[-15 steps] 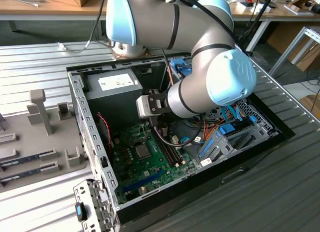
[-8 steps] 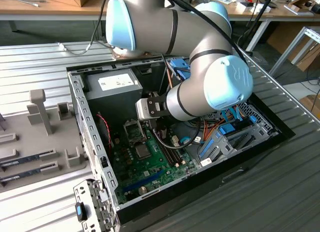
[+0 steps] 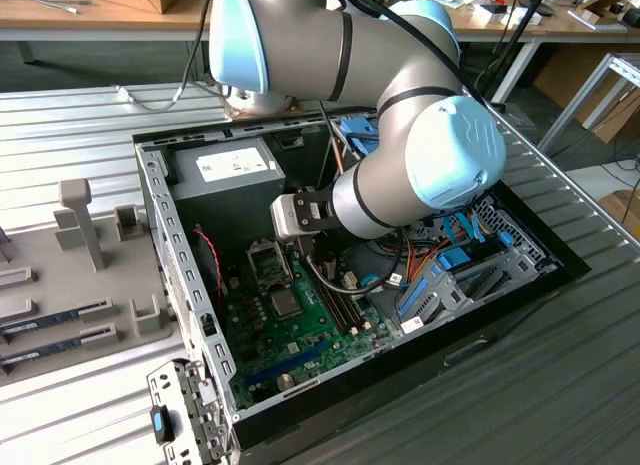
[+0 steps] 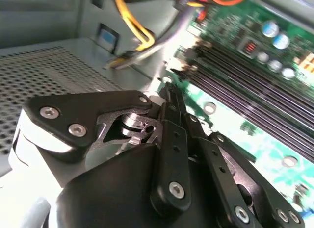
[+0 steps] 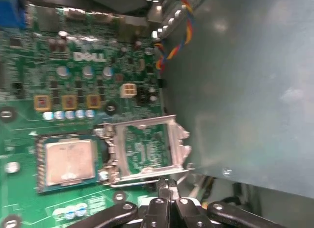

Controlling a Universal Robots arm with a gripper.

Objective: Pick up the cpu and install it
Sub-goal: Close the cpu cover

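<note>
— Where was the cpu point(image 5: 68, 162) found?
— Seated just beside the open retention frame point(image 5: 147, 149). The gripper point(image 5: 164, 185) was fully closed, nothing held, at that frame's edge.
— Risk?
— The frame might be knocked askew if contact were lost.

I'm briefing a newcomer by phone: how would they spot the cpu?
Inside the open computer case, find the green circuit board. The cpu is the flat silvery-grey square lying beside the open metal frame; its neighbours are long dark slots and small round capacitors.
</note>
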